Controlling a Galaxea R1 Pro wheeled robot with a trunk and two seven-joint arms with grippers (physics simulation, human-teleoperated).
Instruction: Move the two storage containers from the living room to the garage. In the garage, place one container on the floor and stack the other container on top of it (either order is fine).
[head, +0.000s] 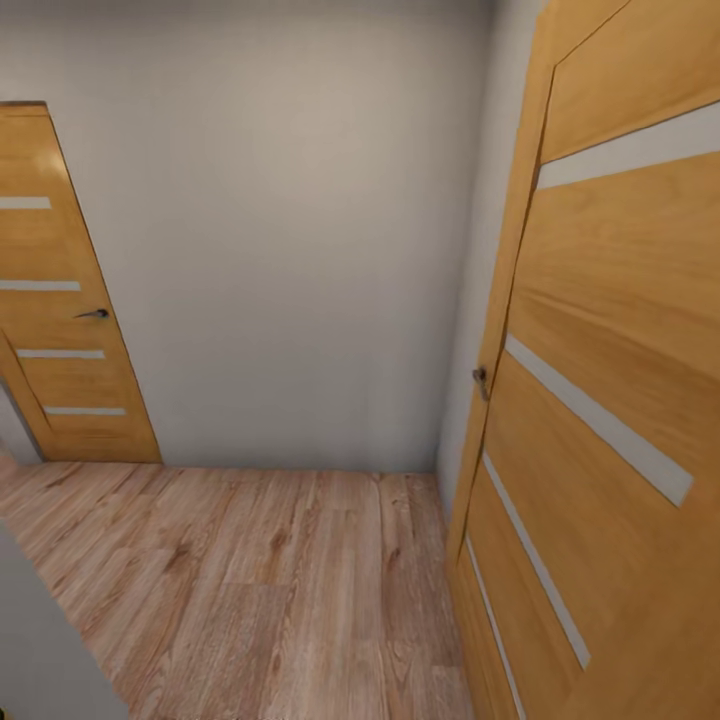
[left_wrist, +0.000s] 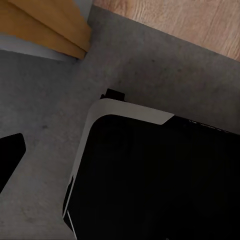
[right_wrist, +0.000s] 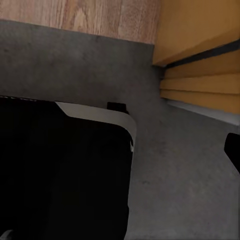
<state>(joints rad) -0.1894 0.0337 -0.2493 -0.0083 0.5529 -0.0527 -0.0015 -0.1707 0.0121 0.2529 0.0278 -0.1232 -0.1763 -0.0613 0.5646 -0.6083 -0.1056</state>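
At the edge of the left wrist view a dark fingertip (left_wrist: 10, 150) is poking in, and a similar dark tip (right_wrist: 233, 150) is showing at the edge of the right wrist view; in both cases I cannot tell whether the jaws are spread or pressed together, since too little of either gripper is showing. Beneath each camera the robot's black base with its pale grey trim (left_wrist: 130, 111) (right_wrist: 95, 114) is sitting on a dark grey, matte concrete floor (left_wrist: 45, 100) (right_wrist: 190, 185) (slightly speckled). That grey surface is meeting light wood planks (left_wrist: 200, 22) (right_wrist: 90, 17) along a straight threshold line just beyond the base, with orange-brown wooden door parts (left_wrist: 45, 25) (right_wrist: 200, 55) standing beside it on each side.

The head camera is looking forward and down into a small passage: a light wood plank floor (head: 270, 580) is running up to a plain white wall (head: 290, 250). A wooden door with pale horizontal strips and a dark handle (head: 60, 320) is standing closed at the left, and a matching door (head: 610, 400) is looming close at the right, angled toward the camera, its handle at its far edge. The storage containers are not in any of these pictures.
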